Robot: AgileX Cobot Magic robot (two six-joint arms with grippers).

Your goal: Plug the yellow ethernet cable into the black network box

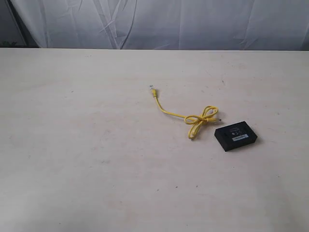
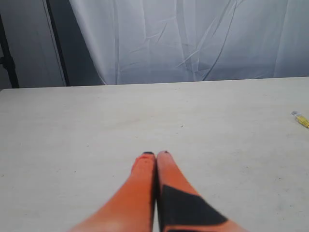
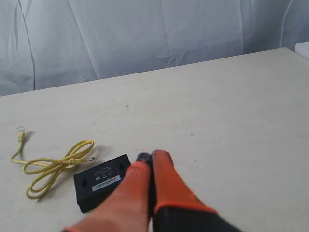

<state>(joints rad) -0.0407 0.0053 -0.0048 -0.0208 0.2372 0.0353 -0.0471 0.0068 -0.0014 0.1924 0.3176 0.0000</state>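
The yellow ethernet cable [image 1: 193, 118] lies on the table in a loose knot, one clear plug [image 1: 151, 88] stretched away to the left and the other beside the black network box [image 1: 236, 136]. The box is flat, with a white label on top. In the right wrist view the cable [image 3: 50, 166] and the box [image 3: 100, 181] lie just beside my right gripper [image 3: 150, 157], whose orange fingers are pressed together with nothing between them. My left gripper [image 2: 155, 155] is shut and empty over bare table; only one cable plug [image 2: 300, 118] shows at that view's edge. Neither arm appears in the exterior view.
A pale table [image 1: 96, 159] carries the cable and box. A white curtain [image 1: 169, 21] hangs behind the far table edge. A dark upright post [image 2: 55, 43] stands by the curtain in the left wrist view.
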